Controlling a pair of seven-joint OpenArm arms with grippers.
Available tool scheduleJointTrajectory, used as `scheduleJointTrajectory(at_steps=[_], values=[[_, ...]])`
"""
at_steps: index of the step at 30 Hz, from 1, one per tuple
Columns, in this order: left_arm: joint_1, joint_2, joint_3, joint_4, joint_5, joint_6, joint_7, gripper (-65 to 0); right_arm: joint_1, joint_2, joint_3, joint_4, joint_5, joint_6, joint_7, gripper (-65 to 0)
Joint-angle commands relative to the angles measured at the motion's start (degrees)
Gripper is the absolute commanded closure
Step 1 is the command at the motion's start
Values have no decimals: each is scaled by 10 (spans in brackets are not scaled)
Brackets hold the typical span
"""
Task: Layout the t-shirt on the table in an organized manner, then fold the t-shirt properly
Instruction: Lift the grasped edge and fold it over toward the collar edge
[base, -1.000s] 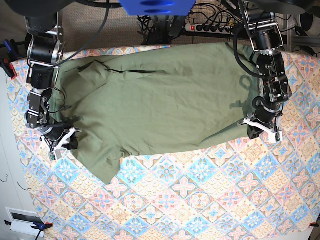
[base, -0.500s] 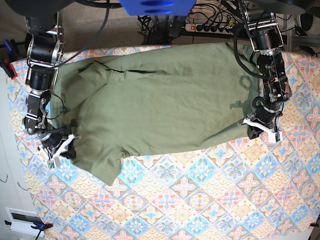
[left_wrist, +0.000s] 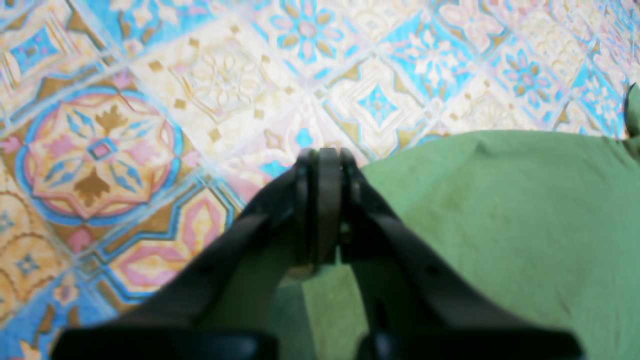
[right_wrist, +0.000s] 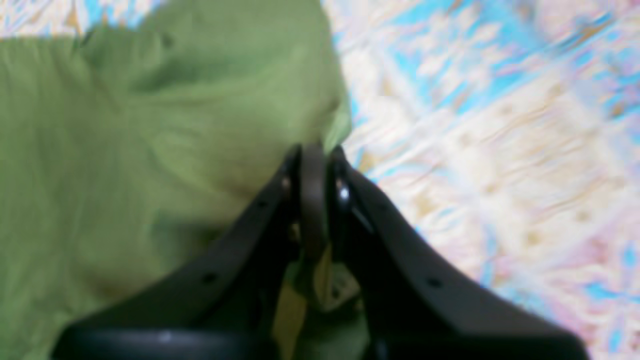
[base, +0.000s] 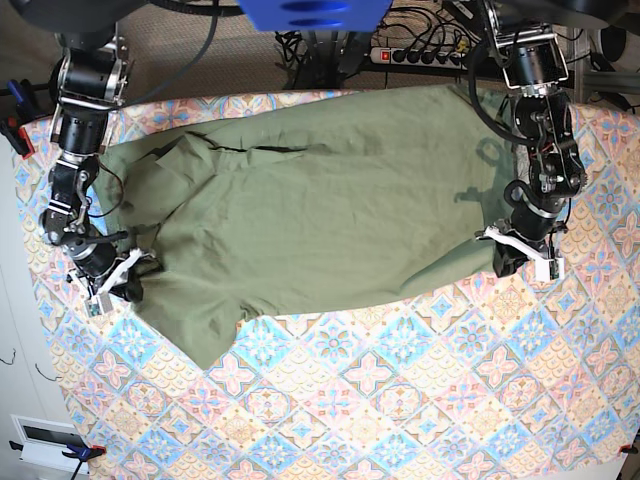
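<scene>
Both claws, the left claw (base: 522, 256) and the right claw (base: 108, 285), are pinched tight on the green t-shirt (base: 320, 210), which lies along the near edge of the worktop (base: 420, 400), so a hard tug could slip the cloth free or bunch it, though the far side has lots of room.

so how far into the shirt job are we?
Early. The shirt is mostly spread on the table, but a sleeve near the neck is bunched. In hand: right gripper and left gripper are both shut on the shirt's far corners. Left: flattening it out, then every fold.
</scene>
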Motion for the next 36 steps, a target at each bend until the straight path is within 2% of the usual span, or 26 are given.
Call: scheduleJointTrajectory(at_steps=[1,7,14,21,27,31,36], values=[[2,-8,-5,22,-7,-3,-11,0,6,10,5,18,7,2,6,-5],[38,-20,-5,68,-7,-3,-12,0,-32,10,42,69,8,2,-6,-5],[82,-22,-6,124,-7,-3,-14,0,-36,10,90,113,8,2,-30,-5],[126,-21,-37,170,-8,-3,-13,0,-66,10,127,165,8,2,-55,-5],[148,-22,-38,189,-8,-3,-14,0,-96,10,128,202,10,2,-55,-4],[154,-22,-41,189,-8,-3,-14,0,-121,10,128,209,52,2,-54,-4],[160,-21,-85,187,-8,-3,-13,0,-132,18,129,207,67,2,-51,-4]])
